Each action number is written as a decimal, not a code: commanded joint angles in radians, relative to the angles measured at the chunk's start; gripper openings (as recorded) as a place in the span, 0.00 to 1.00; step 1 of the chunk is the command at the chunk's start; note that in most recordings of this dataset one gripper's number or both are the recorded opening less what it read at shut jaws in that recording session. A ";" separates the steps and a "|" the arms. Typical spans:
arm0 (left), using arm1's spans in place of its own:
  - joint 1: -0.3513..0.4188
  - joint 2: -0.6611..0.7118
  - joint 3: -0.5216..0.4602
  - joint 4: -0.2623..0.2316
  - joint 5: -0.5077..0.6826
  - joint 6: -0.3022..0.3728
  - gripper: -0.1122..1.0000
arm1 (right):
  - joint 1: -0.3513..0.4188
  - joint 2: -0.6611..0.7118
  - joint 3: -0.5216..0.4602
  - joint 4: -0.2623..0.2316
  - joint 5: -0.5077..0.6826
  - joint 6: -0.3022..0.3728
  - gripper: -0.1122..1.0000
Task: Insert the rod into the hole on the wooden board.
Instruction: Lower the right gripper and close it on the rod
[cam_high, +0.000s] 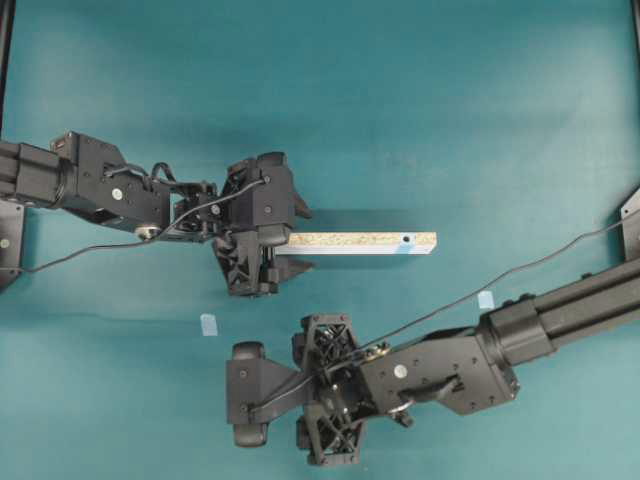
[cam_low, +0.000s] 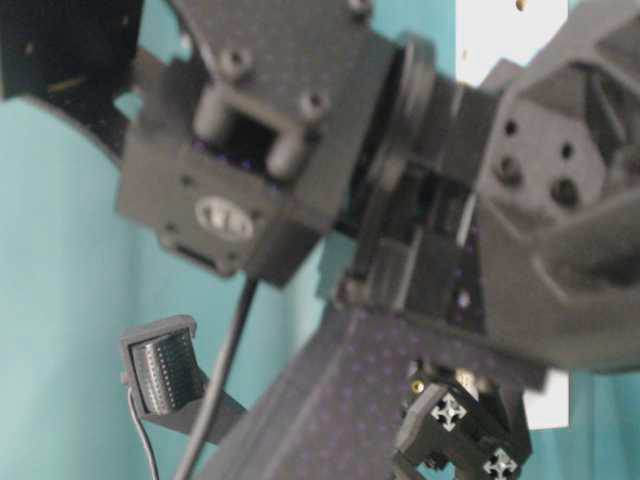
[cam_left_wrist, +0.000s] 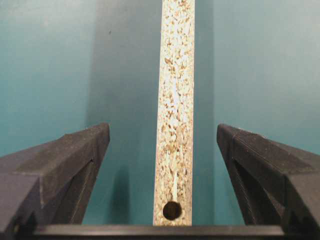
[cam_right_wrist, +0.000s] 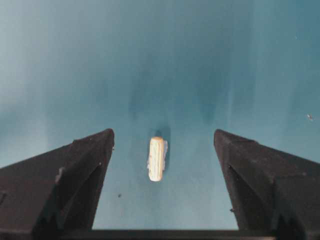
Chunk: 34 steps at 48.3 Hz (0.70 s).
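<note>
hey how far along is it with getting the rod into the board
Nothing is finished yet. The rod lies loose on the table, framed by the open right hand and not yet gripped. The open left hand straddles the wooden board without clamping it. Left to do: grasp the rod, carry it over, and push it into the blue-marked hole.
</note>
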 joint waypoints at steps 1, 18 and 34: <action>-0.003 -0.015 -0.009 0.002 -0.008 -0.003 1.00 | 0.008 -0.018 -0.035 0.000 0.009 -0.002 0.87; -0.006 -0.015 -0.011 0.002 -0.008 -0.003 1.00 | 0.006 -0.003 -0.037 -0.003 0.018 0.026 0.87; -0.015 -0.015 -0.008 0.002 -0.006 -0.003 1.00 | 0.006 0.014 -0.037 -0.003 0.015 0.026 0.83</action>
